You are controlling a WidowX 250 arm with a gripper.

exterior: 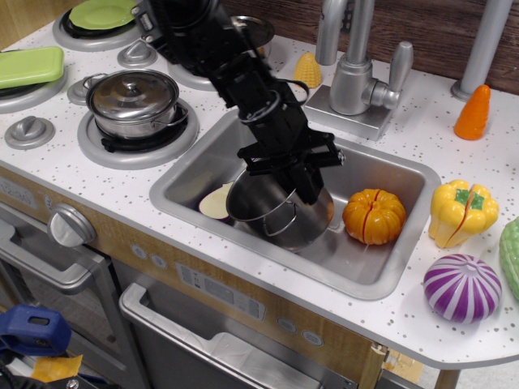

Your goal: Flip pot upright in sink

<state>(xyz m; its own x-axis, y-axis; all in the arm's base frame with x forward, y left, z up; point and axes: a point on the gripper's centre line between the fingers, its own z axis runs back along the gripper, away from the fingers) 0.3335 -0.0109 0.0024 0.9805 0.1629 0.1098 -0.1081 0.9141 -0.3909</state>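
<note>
The shiny lidless steel pot [272,212] stands in the grey sink [365,263], left of centre, still clearly tipped with its opening facing up and to the left. A thin loop handle shows on its front side. My black gripper [306,185] reaches down from the upper left and is shut on the pot's back right rim. The arm hides part of the rim. An orange pumpkin [373,216] sits just right of the pot.
An eggplant slice [213,203] lies in the sink left of the pot. The silver faucet [357,77] stands behind. A lidded pot [134,97] sits on the left burner. A yellow pepper [462,212], purple onion [462,286], carrot [473,113] and corn [306,70] are on the counter.
</note>
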